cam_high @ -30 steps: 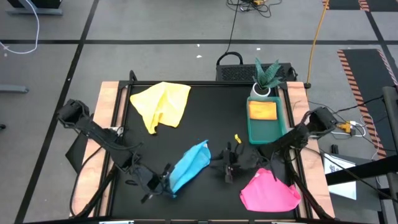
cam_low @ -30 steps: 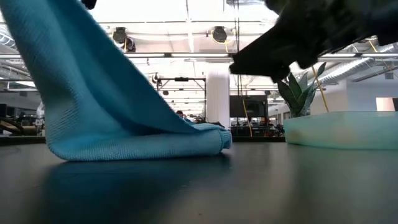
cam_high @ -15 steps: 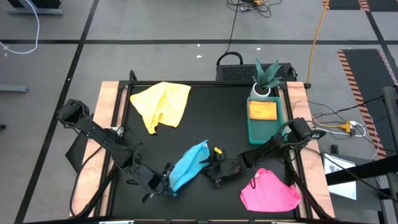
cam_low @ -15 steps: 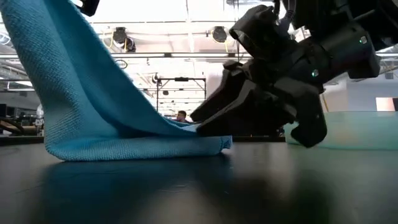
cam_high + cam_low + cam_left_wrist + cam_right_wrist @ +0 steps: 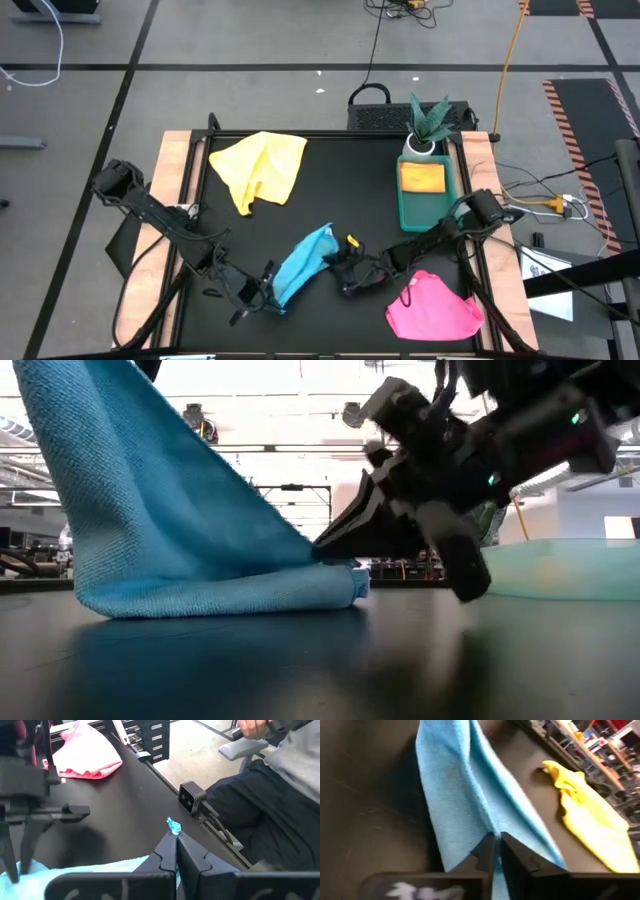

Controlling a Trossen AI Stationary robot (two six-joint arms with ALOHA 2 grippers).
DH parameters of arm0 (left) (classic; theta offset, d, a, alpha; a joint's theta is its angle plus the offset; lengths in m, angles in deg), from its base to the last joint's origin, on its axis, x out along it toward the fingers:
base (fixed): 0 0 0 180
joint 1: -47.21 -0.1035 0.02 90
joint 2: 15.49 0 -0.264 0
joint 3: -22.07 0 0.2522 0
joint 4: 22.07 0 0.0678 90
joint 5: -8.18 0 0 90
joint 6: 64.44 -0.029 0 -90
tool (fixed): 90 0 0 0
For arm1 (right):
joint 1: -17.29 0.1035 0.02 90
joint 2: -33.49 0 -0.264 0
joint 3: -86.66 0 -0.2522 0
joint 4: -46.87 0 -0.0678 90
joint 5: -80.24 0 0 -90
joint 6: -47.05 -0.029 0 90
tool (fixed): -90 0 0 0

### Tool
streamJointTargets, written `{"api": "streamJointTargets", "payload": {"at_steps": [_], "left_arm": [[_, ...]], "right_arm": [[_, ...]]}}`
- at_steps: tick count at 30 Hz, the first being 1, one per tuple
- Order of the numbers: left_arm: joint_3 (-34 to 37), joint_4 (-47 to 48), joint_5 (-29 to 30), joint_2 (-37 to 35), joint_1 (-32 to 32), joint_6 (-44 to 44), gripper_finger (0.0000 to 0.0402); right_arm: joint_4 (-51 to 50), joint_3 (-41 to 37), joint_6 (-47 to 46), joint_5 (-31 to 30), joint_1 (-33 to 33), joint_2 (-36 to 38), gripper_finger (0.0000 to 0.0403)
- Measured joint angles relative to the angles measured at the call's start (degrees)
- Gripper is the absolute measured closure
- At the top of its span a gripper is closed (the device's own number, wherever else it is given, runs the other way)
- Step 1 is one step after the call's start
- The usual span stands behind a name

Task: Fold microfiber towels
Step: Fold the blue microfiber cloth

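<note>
A: High view first. Where is the light blue towel?

B: It lies on the black desk, in the near middle part, stretched between the two tools. The left tool grasps its near corner; in the left wrist view a small blue tip comes out between the clenched fingers. The right tool is clenched on the opposite end of the same towel. In the low view one side of the cloth rises steeply from the desk, and the right tool pinches the low end.

A: And the other towels?

B: One yellow towel lies crumpled at the far left part of the desk, well apart from both tools. The pink towel lies at the near right corner, just beside the right arm. A second yellow towel lies folded in the green tray on the right.

A: Does something stand in the way?

B: Between the tools, nothing but the blue towel. A small potted plant stands at the far end of the tray. In the left wrist view a person sits beyond the desk edge.
</note>
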Motion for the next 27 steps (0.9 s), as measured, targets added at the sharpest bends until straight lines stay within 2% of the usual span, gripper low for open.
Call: {"api": "streamJointTargets", "payload": {"at_steps": [3,8,12,15,20,27], "left_arm": [[-0.02,1.08,0.46,-0.02,0.04,-0.13,0.0376],[-0.02,4.65,4.73,-0.02,0.04,-1.94,0.0281],[-0.06,4.37,7.62,0.68,-0.29,-2.09,0.0203],[-0.07,1.9,10.6,2.97,-0.84,-1.28,0.0166],[-0.09,-5.62,15.38,9.43,-4.2,1.94,0.0151],[-0.49,-22.15,20.2,20.44,-13.07,5.06,0.0176]], "right_arm": [[-2.92,0.0,-1.67,-2.88,1.87,3.75,0.0391],[-12.34,0.02,-11.16,-2.2,5.28,10.69,0.04],[-15.36,0.02,-19.43,5.36,7.64,12.56,0.0401],[-14.95,0.02,-22.64,12.69,9.43,11.74,0.0401],[-14.08,0.01,-25.72,18.3,12.23,10.14,0.0402],[-14.02,0.02,-28.39,18.56,13.63,10.11,0.0402]]}}
